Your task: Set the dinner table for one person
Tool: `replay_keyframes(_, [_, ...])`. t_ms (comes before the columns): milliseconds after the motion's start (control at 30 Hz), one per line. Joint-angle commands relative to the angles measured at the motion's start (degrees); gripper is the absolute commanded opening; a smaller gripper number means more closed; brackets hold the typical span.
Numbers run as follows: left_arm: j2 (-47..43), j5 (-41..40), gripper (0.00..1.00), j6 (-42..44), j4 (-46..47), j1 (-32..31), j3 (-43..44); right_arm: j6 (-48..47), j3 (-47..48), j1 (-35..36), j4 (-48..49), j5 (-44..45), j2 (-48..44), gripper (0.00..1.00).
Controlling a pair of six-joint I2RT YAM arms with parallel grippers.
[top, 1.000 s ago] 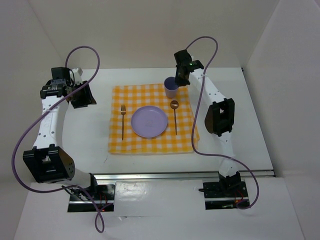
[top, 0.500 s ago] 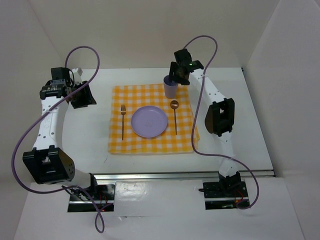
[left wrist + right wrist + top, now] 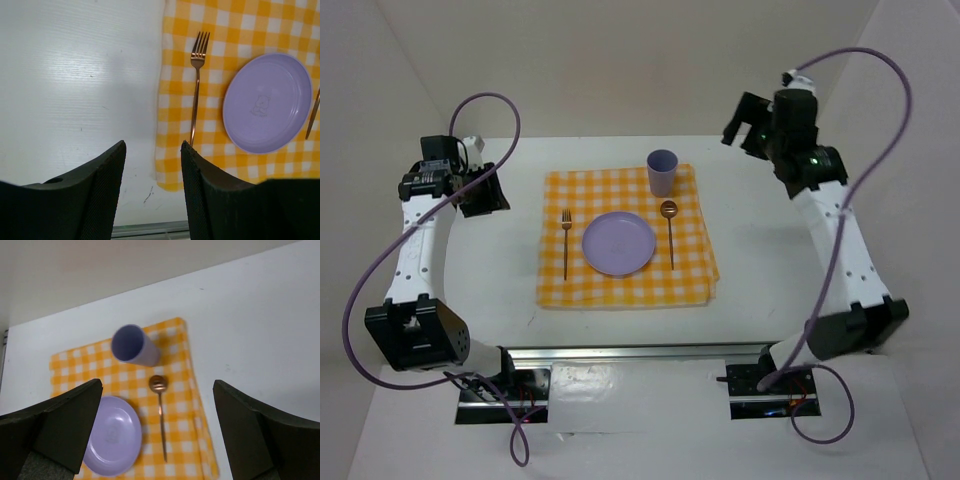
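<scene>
On the white dinner table lies a yellow checked cloth. It holds a purple plate, a copper fork to its left, a copper spoon to its right and an upright purple cup at the far edge. My left gripper hovers open and empty left of the cloth; in its wrist view the fork and plate lie ahead. My right gripper hangs high at the back right, wide open and empty, to the right of the cup and spoon.
White walls enclose the table on three sides. A silver rail runs along the near edge in front of the arm bases. Purple cables loop from both arms.
My right gripper opened and let go of the cup, then lifted away to the back right. The cup stays upright on the cloth's far edge. The left arm has not moved.
</scene>
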Motion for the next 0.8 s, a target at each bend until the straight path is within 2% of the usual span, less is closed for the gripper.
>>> replay_keyframes(0, [-2.5,-2.8,0.55,2.3,1.1,0.4,-0.1,0.7,-11.4,-3.5,-3.5,0.4,-8.4,1.00])
replay_keyframes(33, [-2.5,-4.7,0.55,3.4,0.1,0.4,-0.1,2.0,-17.7,-4.0,-4.4,0.4,-10.5,1.00])
replay_keyframes(133, [-2.5,-8.3,0.55,5.8,-2.4,1.1,0.6,4.5,-27.4,-5.7,-6.9,-1.7,-19.2,1.00])
replay_keyframes(267, [-2.5,-9.6,0.55,8.4,-5.2,3.2,-1.8,7.0,-35.1,-5.7,-8.0,-4.3,-29.3,1.00])
replay_keyframes(433, [-2.5,-9.6,0.55,10.6,-8.6,7.6,-5.9,10.5,-37.3,-5.7,-13.8,-5.3,-38.3,1.00])
replay_keyframes(567, [-6.7,-11.1,0.55,11.9,-8.1,9.3,-11.7,11.9,-38.7,-5.7,-17.5,-5.9,-43.3,1.00])
replay_keyframes(767, [-13.1,-11.1,0.55,13.5,-7.4,9.3,-13.5,12.4,-39.9,-5.7,-20.9,-6.4,-49.7,1.00])
